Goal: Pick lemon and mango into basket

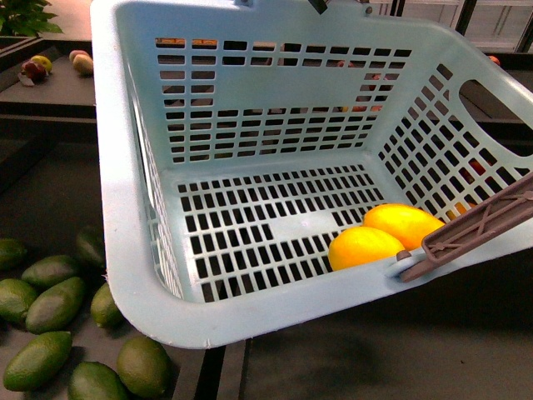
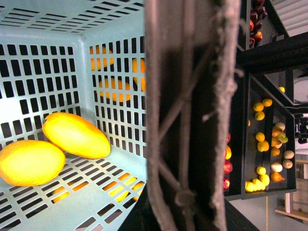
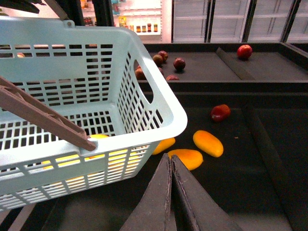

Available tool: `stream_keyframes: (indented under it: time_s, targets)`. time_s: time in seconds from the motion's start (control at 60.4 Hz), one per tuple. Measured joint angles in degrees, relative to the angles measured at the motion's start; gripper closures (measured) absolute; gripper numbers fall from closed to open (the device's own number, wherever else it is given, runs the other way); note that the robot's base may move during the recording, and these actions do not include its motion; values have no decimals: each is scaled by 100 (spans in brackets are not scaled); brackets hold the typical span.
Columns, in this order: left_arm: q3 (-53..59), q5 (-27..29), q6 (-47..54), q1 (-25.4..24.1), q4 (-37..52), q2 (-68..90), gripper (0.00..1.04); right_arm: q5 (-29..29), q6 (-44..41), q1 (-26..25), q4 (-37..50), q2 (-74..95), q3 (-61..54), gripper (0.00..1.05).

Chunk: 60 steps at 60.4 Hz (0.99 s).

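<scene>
Right pincer (image 3: 169,166) pressed closed, empty, just beside the basket (image 3: 159,103); lemon (image 1: 365,247) and mango (image 1: 403,223) rest inside, so task looks done; left pincer's state: cannot tell.

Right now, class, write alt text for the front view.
A light teal slotted plastic basket fills the frame, tilted, with two smooth yellow-orange fruits touching in its near right corner. Dark green oval fruits lie below, outside it.

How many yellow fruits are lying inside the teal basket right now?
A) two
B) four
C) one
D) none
A: the front view shows two yellow fruits, the lemon and the mango, lying side by side and touching on the slotted floor of the basket, in the corner near its handle.
</scene>
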<state>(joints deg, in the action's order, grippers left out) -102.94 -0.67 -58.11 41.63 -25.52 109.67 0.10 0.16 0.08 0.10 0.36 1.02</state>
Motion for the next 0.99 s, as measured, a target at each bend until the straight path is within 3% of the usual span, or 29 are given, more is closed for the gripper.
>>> stream_keyframes:
  time_s: [0.249, 0.348, 0.481, 0.994]
  targets:
    - [0, -7, -2, 0, 0, 0, 100, 0, 2, 0, 0, 0, 0, 61]
    - [0, -7, -2, 0, 0, 0, 100, 7, 2, 0, 0, 0, 0, 35]
    - [0, -79, 9, 90, 0, 9, 100, 17, 4, 0, -7, -2, 0, 8]
    - [0, 48, 17, 4, 0, 9, 100, 4, 2, 2, -15, -15, 0, 9]
